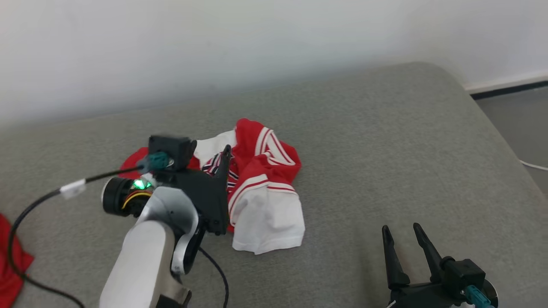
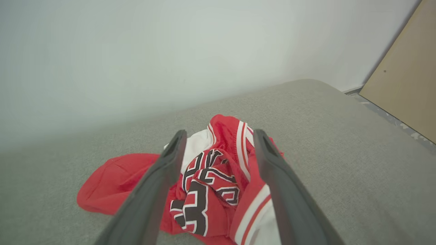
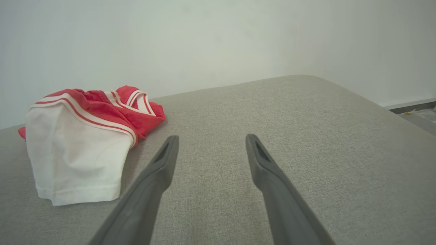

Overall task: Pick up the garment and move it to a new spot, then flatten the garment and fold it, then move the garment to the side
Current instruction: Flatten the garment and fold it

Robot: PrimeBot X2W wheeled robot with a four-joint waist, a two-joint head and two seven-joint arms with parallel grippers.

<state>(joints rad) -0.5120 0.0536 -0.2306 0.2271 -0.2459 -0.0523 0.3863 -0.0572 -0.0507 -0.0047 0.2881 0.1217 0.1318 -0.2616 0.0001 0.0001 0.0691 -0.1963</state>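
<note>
A crumpled red and white garment (image 1: 265, 188) with black lettering lies in the middle of the grey cushion (image 1: 385, 149). My left gripper (image 1: 225, 153) hangs over the left part of the pile. In the left wrist view that gripper (image 2: 219, 136) is open, and the garment's lettered red fold (image 2: 211, 183) shows between its two fingers; nothing is gripped. My right gripper (image 1: 401, 229) stands open near the front right, well clear of the cloth. In the right wrist view the right gripper (image 3: 212, 137) is empty over bare cushion, with the garment (image 3: 78, 149) off to its left.
A second red cloth (image 1: 8, 261) lies at the lower left edge. A black cable (image 1: 38, 201) runs from my left wrist across the cushion. The cushion ends at a white wall behind; floor (image 1: 513, 119) with a white cord (image 1: 533, 164) lies to the right.
</note>
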